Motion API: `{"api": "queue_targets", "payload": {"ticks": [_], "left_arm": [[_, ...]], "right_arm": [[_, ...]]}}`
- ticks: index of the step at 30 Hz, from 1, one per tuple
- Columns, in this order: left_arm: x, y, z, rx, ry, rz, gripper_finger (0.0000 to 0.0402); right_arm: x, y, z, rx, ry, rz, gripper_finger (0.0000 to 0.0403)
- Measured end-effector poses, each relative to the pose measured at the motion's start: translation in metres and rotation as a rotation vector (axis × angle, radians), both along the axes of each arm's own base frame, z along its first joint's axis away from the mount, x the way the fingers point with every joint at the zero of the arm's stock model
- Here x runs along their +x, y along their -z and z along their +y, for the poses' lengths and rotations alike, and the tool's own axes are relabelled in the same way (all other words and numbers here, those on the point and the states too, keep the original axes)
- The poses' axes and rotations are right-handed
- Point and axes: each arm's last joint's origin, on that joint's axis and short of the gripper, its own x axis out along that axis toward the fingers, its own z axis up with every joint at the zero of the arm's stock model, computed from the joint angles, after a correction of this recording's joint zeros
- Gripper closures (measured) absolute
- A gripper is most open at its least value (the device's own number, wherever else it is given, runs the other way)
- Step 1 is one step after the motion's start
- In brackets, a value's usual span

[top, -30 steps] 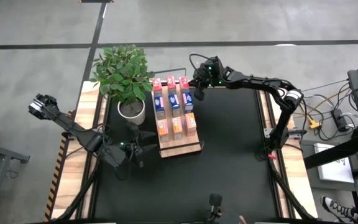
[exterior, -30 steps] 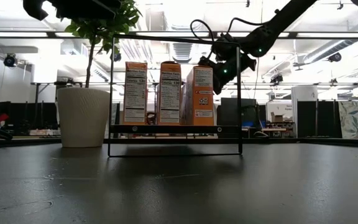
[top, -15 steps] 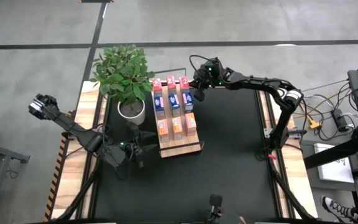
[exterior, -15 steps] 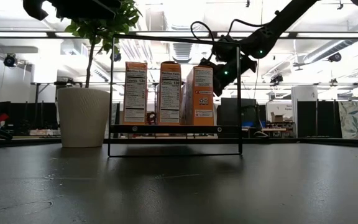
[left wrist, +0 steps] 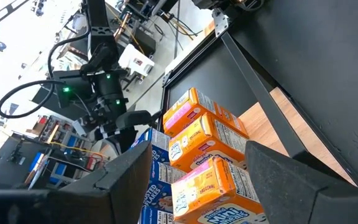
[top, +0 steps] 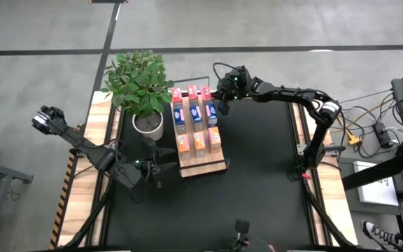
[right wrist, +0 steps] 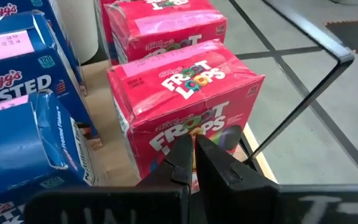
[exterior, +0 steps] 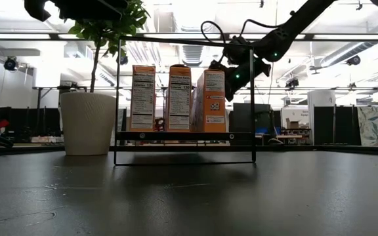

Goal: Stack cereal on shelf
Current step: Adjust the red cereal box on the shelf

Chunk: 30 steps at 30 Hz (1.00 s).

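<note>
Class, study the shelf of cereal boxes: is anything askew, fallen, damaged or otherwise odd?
Nothing stands out. The cereal boxes sit in three tidy rows on the shelf, pink-red at the back, blue in the middle, orange in front. The right gripper is shut by the back corner box; the left gripper waits open beside the shelf.

Right gripper (right wrist: 193, 163) closed, red cereal box (right wrist: 185, 102) directly ahead, blue boxes (right wrist: 23, 124) beside, black wire frame (right wrist: 303, 81) on other side, grey floor (top: 257, 161) behind.
</note>
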Motion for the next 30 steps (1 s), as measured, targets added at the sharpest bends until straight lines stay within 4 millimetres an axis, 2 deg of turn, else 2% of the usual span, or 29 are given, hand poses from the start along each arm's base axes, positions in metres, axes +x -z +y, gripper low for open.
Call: {"api": "queue_targets", "payload": {"ticks": [15, 30], "left_arm": [[0.0, 0.0, 0.0, -0.001, -0.001, 0.003, 0.016], [0.0, 0.0, 0.0, -0.001, -0.001, 0.003, 0.016]], "right_arm": [[-0.005, 0.017, 0.005, 0.034, 0.009, 0.038, 0.0394], [-0.002, 0.013, 0.005, -0.014, 0.005, -0.01, 0.0394]]}}
